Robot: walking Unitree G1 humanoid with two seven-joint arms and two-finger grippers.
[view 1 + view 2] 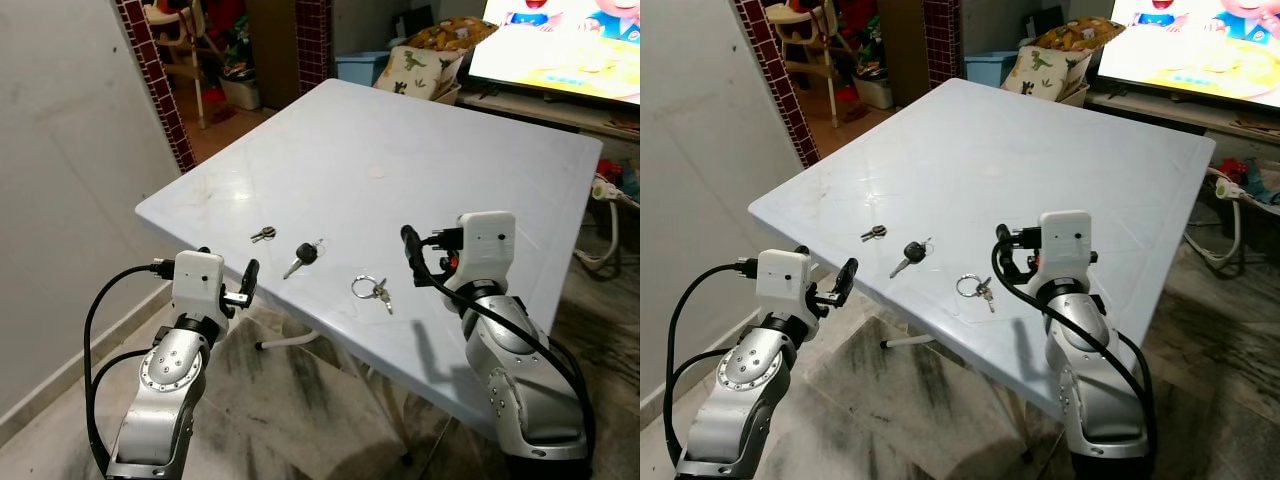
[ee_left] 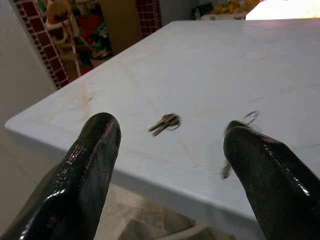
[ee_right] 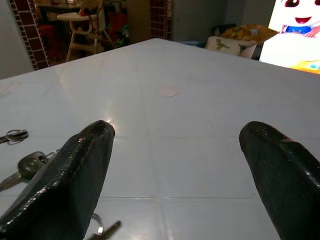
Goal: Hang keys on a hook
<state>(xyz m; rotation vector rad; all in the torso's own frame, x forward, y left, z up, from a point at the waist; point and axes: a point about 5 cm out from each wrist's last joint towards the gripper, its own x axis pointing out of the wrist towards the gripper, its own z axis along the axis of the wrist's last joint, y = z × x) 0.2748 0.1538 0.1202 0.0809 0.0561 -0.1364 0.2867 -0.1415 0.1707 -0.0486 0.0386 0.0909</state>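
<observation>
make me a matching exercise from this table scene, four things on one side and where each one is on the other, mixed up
Things:
1. small keys
2. black-headed key
3. key ring
4. left claw

Places:
A. middle of the three on the table
B. off the table's near edge, over the floor
C. nearest the right claw
D. leftmost on the table

Pairs: 1-D, 2-A, 3-C, 4-B

White table (image 1: 420,130) — brick pillar (image 1: 155,80), television (image 1: 560,40).
</observation>
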